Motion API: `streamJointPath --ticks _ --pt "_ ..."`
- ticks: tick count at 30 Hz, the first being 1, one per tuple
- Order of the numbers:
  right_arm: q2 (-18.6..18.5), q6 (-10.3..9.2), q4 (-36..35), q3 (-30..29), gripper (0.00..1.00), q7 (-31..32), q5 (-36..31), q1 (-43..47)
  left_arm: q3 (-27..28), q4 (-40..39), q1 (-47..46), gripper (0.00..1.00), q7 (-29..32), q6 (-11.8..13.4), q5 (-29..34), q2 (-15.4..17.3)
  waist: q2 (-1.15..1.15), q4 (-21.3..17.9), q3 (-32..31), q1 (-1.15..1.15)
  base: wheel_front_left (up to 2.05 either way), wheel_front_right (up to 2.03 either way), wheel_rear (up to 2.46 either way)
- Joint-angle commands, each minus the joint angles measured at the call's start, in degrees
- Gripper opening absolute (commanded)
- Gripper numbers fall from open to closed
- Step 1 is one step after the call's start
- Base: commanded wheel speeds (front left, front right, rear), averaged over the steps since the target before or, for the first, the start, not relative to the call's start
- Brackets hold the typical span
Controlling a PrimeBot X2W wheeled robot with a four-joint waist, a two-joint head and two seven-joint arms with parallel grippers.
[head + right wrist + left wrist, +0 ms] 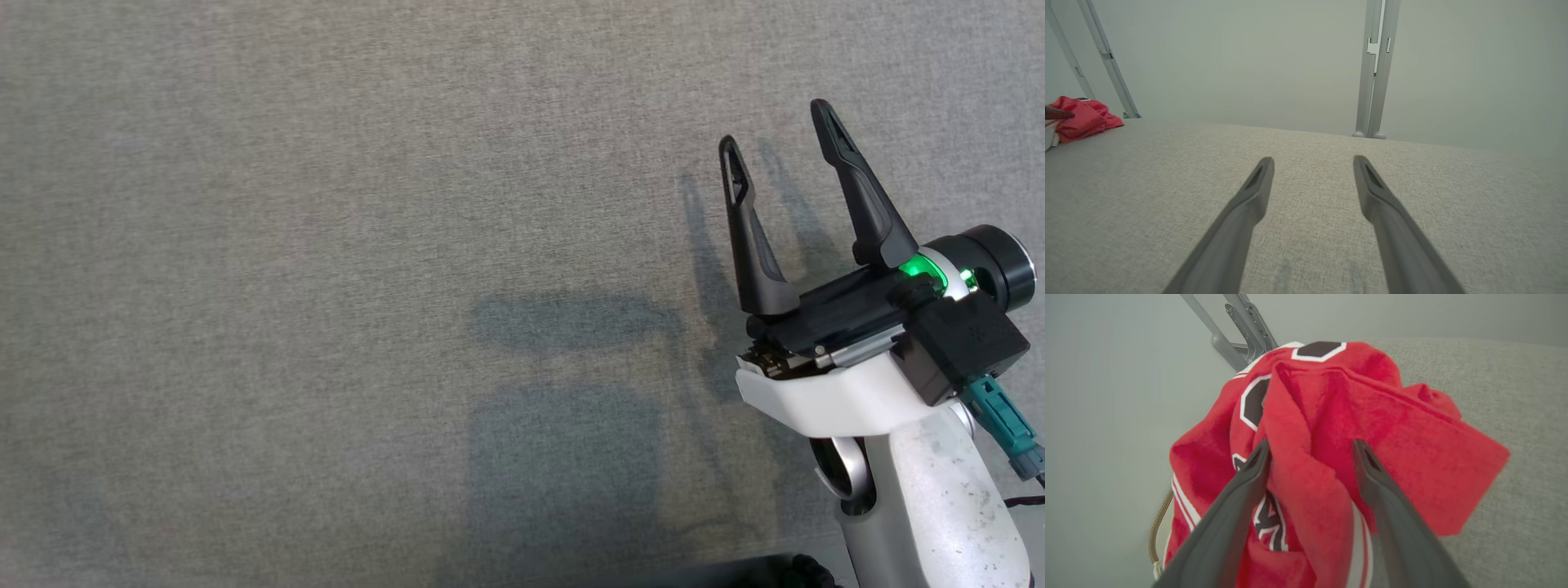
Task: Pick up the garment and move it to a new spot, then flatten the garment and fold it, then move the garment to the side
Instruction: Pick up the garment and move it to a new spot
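- Your left gripper [1311, 444] has its jaws wide apart, one finger on each side of a raised ridge of the red garment [1384, 416]. Nothing is clamped yet.
- The garment lies bunched in a heap at the edge of the desk [1515, 396], by the slanted metal strut [1241, 330]. Part of it seems to hang past that edge. In the right wrist view it sits far off, toward the desk's back left corner.
- Your right gripper [775, 124] hovers above bare desk near the front right. Its fingers are spread and hold nothing, and it is well apart from the garment.
- The step in hand, as I judge it, is the first pick-up. Sink the left gripper a little deeper over the ridge before you close, so that you catch a thick fold and not one loose layer.
- Close fully, and check that cloth is pinched from both sides before you lift.
- Lift straight up until the hanging part is free of the edge and the strut. A sideways drag could snag it there.
- Carry it toward the open middle of the desk, where there is room to spread it flat.
- Hold the right gripper out of the path, ready to take a second corner once the garment is down.
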Motion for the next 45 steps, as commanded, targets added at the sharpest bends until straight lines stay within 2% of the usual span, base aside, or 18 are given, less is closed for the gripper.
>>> streamJointPath --ticks 1,4,5,6,9,18,26,36,43,45 --pt "-0.1 0.00 -0.3 0.0 1.00 -0.3 -0.2 0.2 0.1 0.5 0.5 1.00 0.4 0.3 -0.3 0.4 -0.01 -1.3 1.2 -0.01 0.00 0.00 0.00" --pt "0.0 0.00 0.0 -0.1 1.00 -0.5 0.1 0.1 0.2 1.0 1.6 1.00 1.3 1.0 -0.5 1.2 -0.01 -1.5 1.2 -0.01 0.00 0.00 0.00" --pt "0.0 0.00 0.1 -0.2 1.00 -0.5 0.1 0.0 0.2 1.0 1.8 0.88 1.3 1.1 -0.6 1.2 -0.01 -1.5 1.1 -0.01 0.00 0.00 0.00" --pt "0.0 0.00 0.2 -0.3 1.00 -0.6 0.1 -0.2 0.1 1.0 2.0 0.51 1.3 1.1 -0.7 1.1 -0.01 -1.5 0.9 -0.01 0.00 0.00 0.00" --pt "0.1 0.00 0.7 -0.4 1.00 -0.6 0.0 -0.4 0.0 0.7 2.4 0.00 0.8 0.7 -1.0 0.9 -0.01 -1.3 -0.2 -0.01 0.00 0.00 0.00" --pt "0.2 0.00 3.0 0.2 1.00 -1.0 0.9 0.1 -2.1 -1.5 2.2 0.00 -1.2 -0.7 0.2 1.7 -0.01 -1.2 -7.5 -0.01 0.00 0.00 0.00" --pt "0.3 0.00 5.4 -0.5 1.00 -1.0 2.6 2.9 -6.0 -5.1 1.1 0.00 -2.8 -4.3 1.8 0.2 -0.01 -1.8 -17.0 -0.01 0.00 0.00 0.00" --pt "0.3 0.00 7.1 -2.1 1.00 -1.0 5.4 7.9 -11.4 -8.7 0.7 0.00 -4.5 -10.0 -0.4 -7.2 -0.01 -2.7 -27.0 -0.01 0.00 0.00 0.00" --pt "0.3 0.00 7.6 -2.8 1.00 -1.0 6.3 10.7 -16.8 -10.7 5.1 0.00 -7.1 -11.6 -3.0 -15.2 -0.01 -3.6 -31.3 -0.01 0.00 0.00 0.00" --pt "0.3 0.00 7.6 -3.0 1.00 -1.0 6.4 11.1 -17.5 -11.1 5.8 0.00 -7.5 -11.7 -3.7 -16.5 -0.01 -3.7 -31.6 -0.01 0.00 0.00 0.00"
